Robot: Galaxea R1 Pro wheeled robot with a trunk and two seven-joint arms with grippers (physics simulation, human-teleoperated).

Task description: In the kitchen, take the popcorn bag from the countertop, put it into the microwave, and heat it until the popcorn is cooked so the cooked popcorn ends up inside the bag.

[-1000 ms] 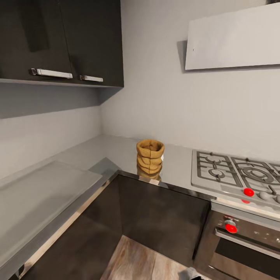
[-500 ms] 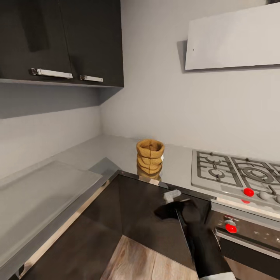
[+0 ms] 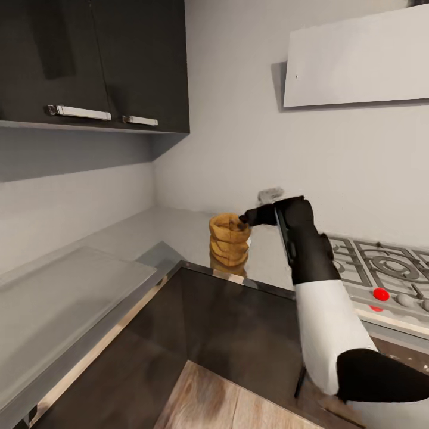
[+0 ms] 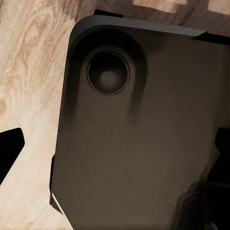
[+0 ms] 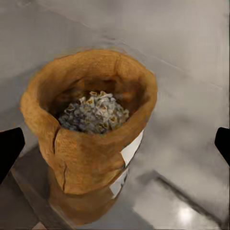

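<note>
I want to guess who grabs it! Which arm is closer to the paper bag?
Right. Its tool is open at the bag's rim. The left tool is open and points down at the robot's own dark base.

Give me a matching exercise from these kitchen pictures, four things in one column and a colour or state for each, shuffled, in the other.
Things:
1. popcorn bag
2. stove knob
3. upper cabinet
4. right gripper

Colour or state:
A. red
B. dark, with silver handles
C. mustard-tan, open at the top
D. fingers spread wide, at the bag's rim

Pairs: 1-C, 2-A, 3-B, 4-D
</note>
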